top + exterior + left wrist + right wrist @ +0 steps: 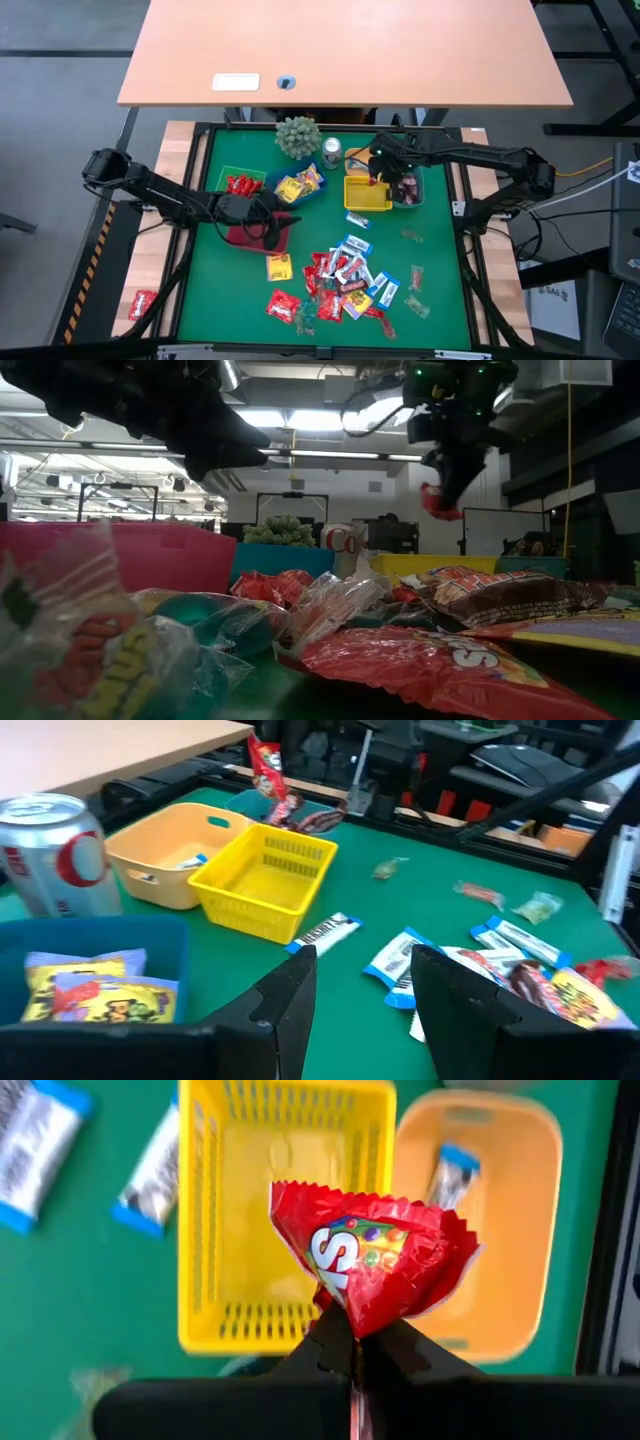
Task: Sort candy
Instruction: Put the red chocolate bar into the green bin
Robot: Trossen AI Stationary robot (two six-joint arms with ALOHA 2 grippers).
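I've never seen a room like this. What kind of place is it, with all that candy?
Probably a robot lab or workshop, not a shop. Two robot arms work over a green table with sorting bins, a plain desk stands behind, and the low view shows strip lights and equipment racks.

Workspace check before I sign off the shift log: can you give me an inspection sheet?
Surface: green mat, framed by the table.
Job's things: candy pile near the front; bins at the back, some already holding candy.
Clutter: can, plant; one red candy off the mat, left.
Grippers: right claw shut on a red candy above the yellow bin; left claw open, empty, above the red bin.
Cables: yellow cable at right.
Surroundings: desk behind.
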